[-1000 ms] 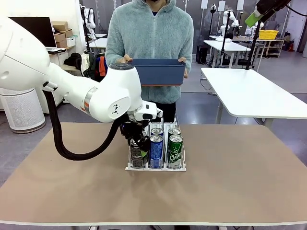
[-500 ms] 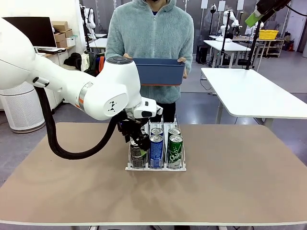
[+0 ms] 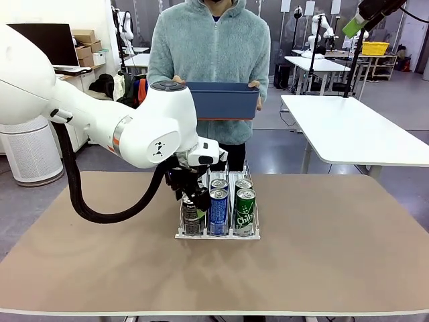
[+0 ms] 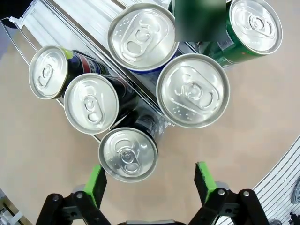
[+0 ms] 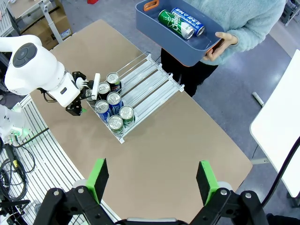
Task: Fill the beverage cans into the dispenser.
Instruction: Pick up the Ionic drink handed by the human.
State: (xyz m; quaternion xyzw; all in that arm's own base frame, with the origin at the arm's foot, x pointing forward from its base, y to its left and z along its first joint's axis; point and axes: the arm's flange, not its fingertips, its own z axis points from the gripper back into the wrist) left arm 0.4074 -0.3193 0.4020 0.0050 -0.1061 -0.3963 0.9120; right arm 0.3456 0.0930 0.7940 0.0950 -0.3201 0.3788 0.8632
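Left gripper (image 4: 150, 185) stands spread wide at lower centre, a dark can (image 4: 127, 154) just above its pads, ungripped. Right gripper (image 5: 152, 185), at the bottom edge, is likewise unclenched — high above the dispenser (image 5: 150, 79).

Left arm (image 3: 134, 131) — glossy white shell, black corrugated cable (image 3: 66, 161) attached; fingers (image 4: 97, 183) black with green pads. Person's fleece (image 3: 209, 60) — pale teal.

Light: bright, even, from overhead | Shadows: faint, soft on table (image 3: 322, 255) | Glare: mild on can tops (image 4: 193, 91) | Wrist views: sharp, edges bent
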